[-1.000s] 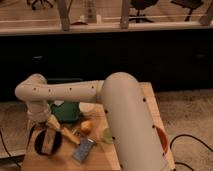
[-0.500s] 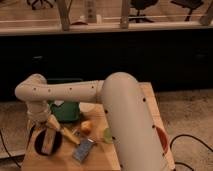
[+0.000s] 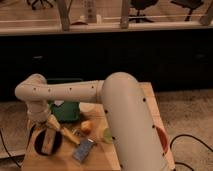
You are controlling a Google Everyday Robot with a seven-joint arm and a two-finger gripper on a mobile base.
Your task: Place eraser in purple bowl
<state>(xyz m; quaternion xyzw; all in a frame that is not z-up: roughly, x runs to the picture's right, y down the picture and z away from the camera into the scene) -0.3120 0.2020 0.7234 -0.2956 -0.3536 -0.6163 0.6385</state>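
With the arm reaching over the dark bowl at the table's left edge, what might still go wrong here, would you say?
1. The pincer hangs right over the dark purple round bowl, and the small pale tan eraser block looks close to the bowl's middle; a jerky retreat might drag it out.
2. The yellow wedge lies just beside the bowl's rim, so the wrist could knock it.
3. The bowl sits near the wooden table edge and could be pushed off.

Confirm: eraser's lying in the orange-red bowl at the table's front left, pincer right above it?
Not quite. In the camera view the eraser lies in the purple bowl at the table's front left, not the orange-red one; the orange-red bowl shows at the right edge behind the arm. The pincer is right above it, as you said.
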